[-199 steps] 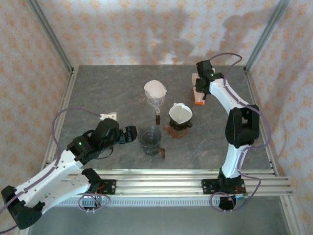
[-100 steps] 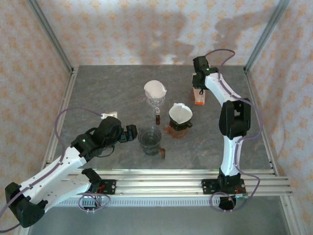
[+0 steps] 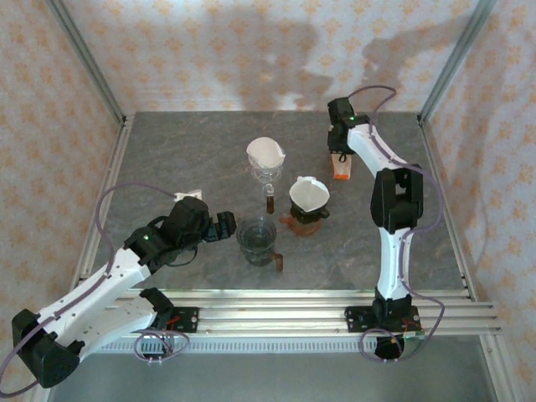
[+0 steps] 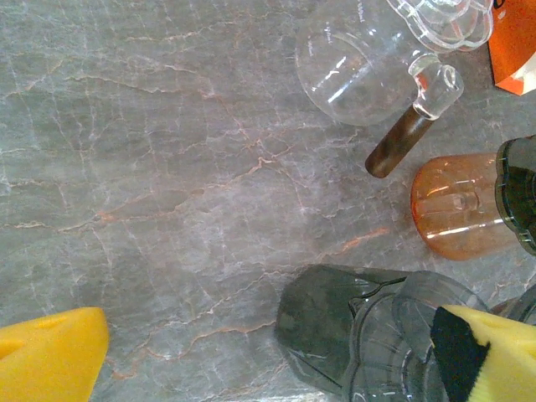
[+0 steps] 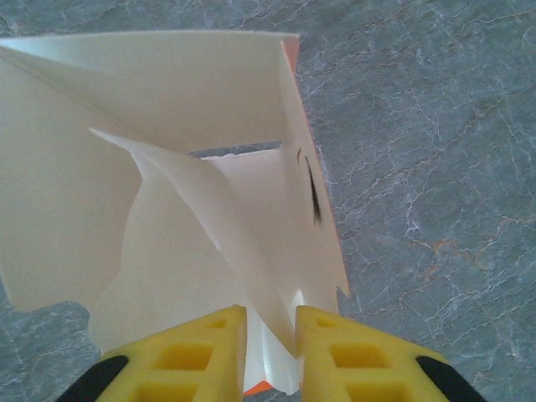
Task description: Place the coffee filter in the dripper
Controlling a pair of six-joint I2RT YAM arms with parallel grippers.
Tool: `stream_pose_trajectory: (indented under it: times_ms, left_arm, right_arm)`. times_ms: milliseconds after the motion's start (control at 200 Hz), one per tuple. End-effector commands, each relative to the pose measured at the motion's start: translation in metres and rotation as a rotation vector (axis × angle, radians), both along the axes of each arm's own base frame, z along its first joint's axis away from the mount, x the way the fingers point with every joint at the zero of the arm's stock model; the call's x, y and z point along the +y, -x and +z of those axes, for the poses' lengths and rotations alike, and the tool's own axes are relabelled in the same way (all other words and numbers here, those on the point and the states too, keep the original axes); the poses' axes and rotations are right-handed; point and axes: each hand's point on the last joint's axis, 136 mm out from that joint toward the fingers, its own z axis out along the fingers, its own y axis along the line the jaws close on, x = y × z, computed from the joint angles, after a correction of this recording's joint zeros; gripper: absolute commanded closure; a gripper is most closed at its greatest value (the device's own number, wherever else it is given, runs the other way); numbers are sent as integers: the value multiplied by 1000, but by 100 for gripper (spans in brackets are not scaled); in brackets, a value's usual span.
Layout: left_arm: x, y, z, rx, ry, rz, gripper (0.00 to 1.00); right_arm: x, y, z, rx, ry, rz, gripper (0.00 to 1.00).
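Right fingers closer together (around filter)

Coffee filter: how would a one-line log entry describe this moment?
right fingers: astride coffee filter, grip unclear | left fingers: open, by grey dripper

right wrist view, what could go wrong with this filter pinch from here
1. The right gripper pinches the paper filter at its thin edge, where several folds overlap; it may tear, slip or lift two.
2. The way to the grey dripper runs past the clear dripper and the black dripper, both already lined; the arm could knock them.
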Motion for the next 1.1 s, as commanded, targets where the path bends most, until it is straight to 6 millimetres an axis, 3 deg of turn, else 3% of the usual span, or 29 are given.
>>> stream_pose_trajectory:
  times_ms: [0, 100, 215, 355, 555, 726, 881, 1096]
  left_arm:
    - [2, -3, -5, 3, 7, 18, 0]
    - [3, -2, -8, 10, 7, 21, 0]
    - [2, -1, -12, 14, 19, 21, 0]
    - [2, 0, -13, 9, 31, 24, 0]
    - [3, 1, -10, -10, 49, 23, 0]
    - [2, 4, -6, -22, 68, 20, 0]
    - [3, 6, 0, -35, 75, 14, 0]
    - [5, 8, 12, -54, 61, -9, 0]
  right_arm:
    - [-8, -4, 7, -11, 35, -13, 87]
    - [-8, -4, 14, -30, 35, -15, 100]
    - [-7, -1, 31, -78, 23, -15, 100]
    - [-9, 14, 67, -157, 13, -35, 100]
    - [-20, 55, 125, -285, 20, -87, 100]
    - [-16, 106, 178, -409, -23, -75, 100]
    - [15, 165, 213, -476, -158, 13, 100]
    - [93, 256, 209, -334, -420, 259, 100]
